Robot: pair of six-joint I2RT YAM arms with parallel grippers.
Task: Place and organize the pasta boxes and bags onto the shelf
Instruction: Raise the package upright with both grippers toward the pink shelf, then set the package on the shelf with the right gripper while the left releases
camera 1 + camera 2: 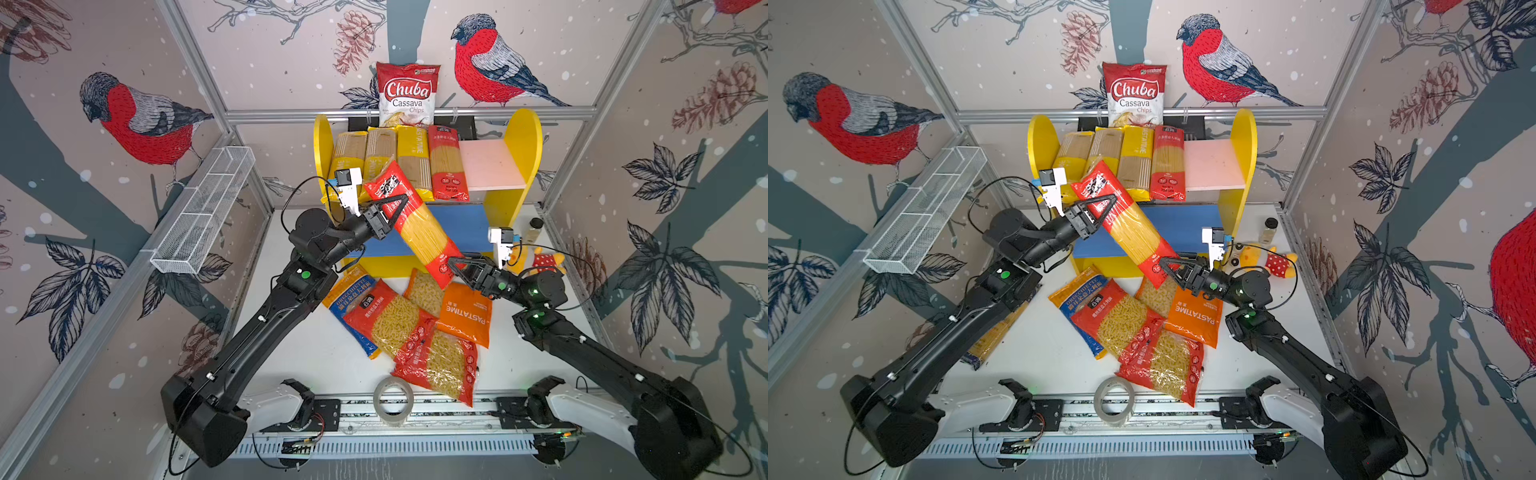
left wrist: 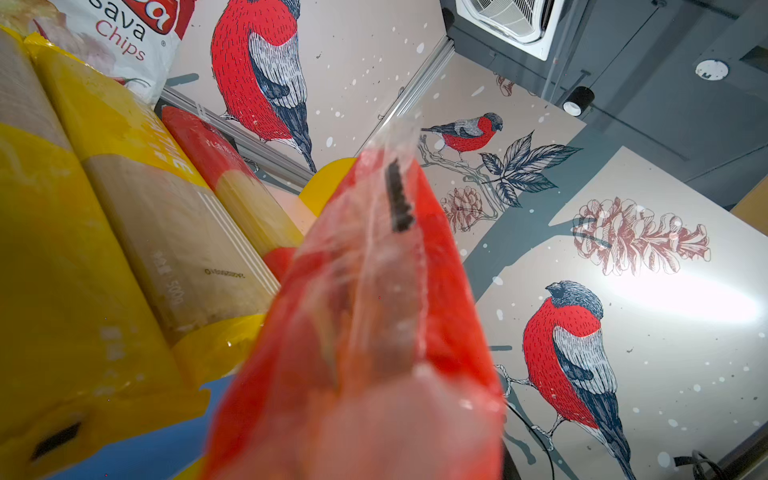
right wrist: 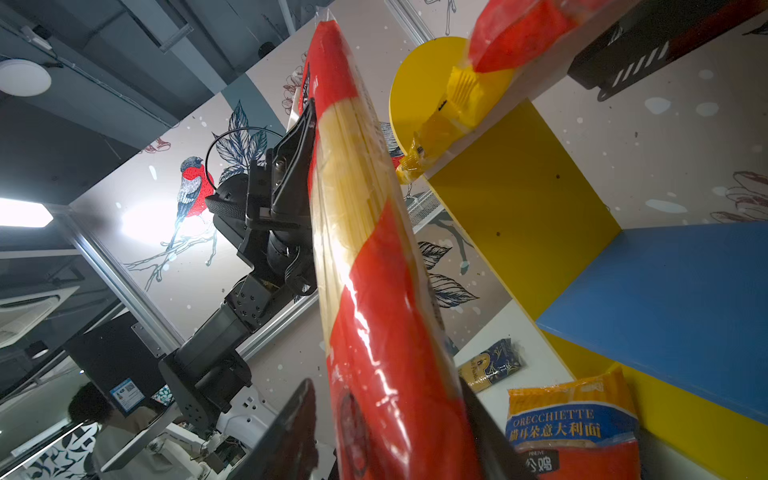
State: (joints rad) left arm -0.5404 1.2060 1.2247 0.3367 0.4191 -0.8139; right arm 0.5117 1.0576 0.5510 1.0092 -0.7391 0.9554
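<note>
four long packs (image 1: 409,162) sat on your shelf (image 1: 528,137); left gripper (image 1: 400,204) clamped the red spaghetti pack (image 1: 422,226), right gripper (image 1: 453,264) hold unclear; short-pasta bags (image 1: 395,320) lay unshelved

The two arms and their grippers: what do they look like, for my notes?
The left arm and right arm are black, boxy-linked, on white bases, each with a green light. The left gripper and right gripper have black triangular open-frame fingers. Each wrist carries a white camera mount with looping thin black cables.
</note>
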